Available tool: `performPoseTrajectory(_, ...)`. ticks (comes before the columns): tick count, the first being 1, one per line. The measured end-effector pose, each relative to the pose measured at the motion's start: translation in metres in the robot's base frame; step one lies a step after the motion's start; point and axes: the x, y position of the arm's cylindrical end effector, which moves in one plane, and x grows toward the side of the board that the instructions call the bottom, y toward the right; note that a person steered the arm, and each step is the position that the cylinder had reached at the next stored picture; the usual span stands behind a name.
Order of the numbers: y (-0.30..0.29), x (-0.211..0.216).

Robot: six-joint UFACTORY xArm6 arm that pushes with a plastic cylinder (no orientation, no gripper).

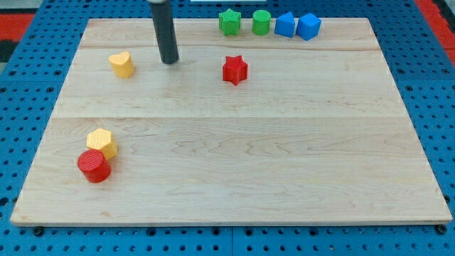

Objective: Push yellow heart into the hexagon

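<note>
The yellow heart (pixel 122 64) lies near the view's upper left of the wooden board (pixel 234 171). The yellow hexagon (pixel 102 142) sits at the lower left, touching a red cylinder (pixel 93 166) just below it. My tip (pixel 169 61) rests on the board to the right of the yellow heart, a short gap apart, and far above the hexagon.
A red star (pixel 234 70) lies right of my tip. Along the view's top edge stand a green star (pixel 229 22), a green cylinder (pixel 261 22), and two blue blocks (pixel 285 24) (pixel 308 26) side by side. Blue pegboard surrounds the board.
</note>
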Motion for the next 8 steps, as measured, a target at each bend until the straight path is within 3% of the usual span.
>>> performPoseTrajectory(1,-0.054,-0.012)
performPoseTrajectory(2,-0.050,0.052)
performPoseTrajectory(3,-0.083,0.065)
performPoseTrajectory(4,-0.090,0.034)
performPoseTrajectory(7,-0.078,0.136)
performPoseTrajectory(8,-0.079,0.121)
